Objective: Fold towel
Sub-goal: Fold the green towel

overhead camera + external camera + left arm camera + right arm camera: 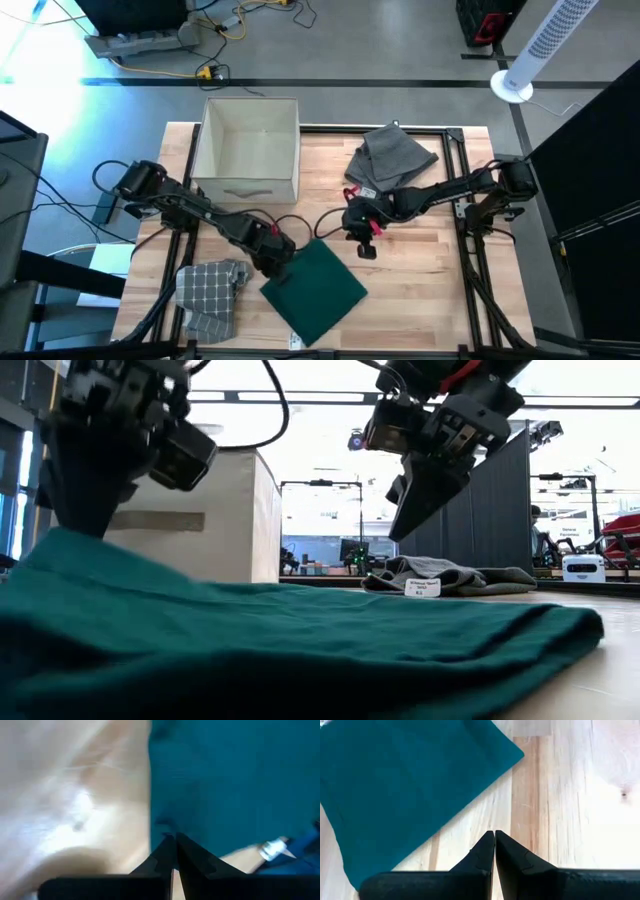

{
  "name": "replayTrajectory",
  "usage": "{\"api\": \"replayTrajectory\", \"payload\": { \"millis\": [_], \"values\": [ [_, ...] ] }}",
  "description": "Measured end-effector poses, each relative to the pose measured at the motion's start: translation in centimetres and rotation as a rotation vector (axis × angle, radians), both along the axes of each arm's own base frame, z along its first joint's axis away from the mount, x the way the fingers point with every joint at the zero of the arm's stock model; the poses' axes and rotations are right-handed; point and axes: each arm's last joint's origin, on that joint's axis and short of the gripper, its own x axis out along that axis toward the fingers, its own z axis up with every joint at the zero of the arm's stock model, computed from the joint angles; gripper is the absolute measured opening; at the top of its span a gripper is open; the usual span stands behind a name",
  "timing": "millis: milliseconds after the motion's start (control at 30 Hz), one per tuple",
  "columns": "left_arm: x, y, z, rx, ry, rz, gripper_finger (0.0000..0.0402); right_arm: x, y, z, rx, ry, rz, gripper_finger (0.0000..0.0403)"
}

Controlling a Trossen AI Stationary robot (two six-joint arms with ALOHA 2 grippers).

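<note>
A dark green towel (318, 288), folded into a flat rectangle, lies askew on the wooden table near its front edge. My left gripper (281, 264) is shut low at the towel's left edge (152, 815). My right gripper (363, 243) is shut with nothing in it. It hangs clear above bare wood just beyond the towel's far corner (515, 752), well above the table in the low view (415, 510). My left gripper is shut on the green towel's left edge (161, 826), coming down at a slant from the table's left. In the low view the cloth rises to a small peak (62, 538) under the fingers, while the rest lies on the table. The number of layers does not show.
A white open box (250, 150) stands at the back left. A crumpled grey towel (392, 155) lies at the back right, and a checkered grey cloth (210, 292) lies at the front left. Bare wood lies right of the green towel.
</note>
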Motion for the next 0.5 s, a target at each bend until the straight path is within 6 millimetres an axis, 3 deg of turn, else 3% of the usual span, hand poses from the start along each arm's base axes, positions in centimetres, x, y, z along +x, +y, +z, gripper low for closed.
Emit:
{"api": "replayTrajectory", "payload": {
  "millis": [333,500],
  "values": [
    [0.0,0.0,0.0,0.003,-0.009,-0.020,0.0150,0.0,-0.1,0.0,-0.030,-0.003,-0.019,0.0000],
    [-0.5,-0.5,1.8,-0.053,-0.049,-0.054,0.0175,0.0,0.2,0.0,-0.005,-0.009,0.055,0.0000]
  ]
}}
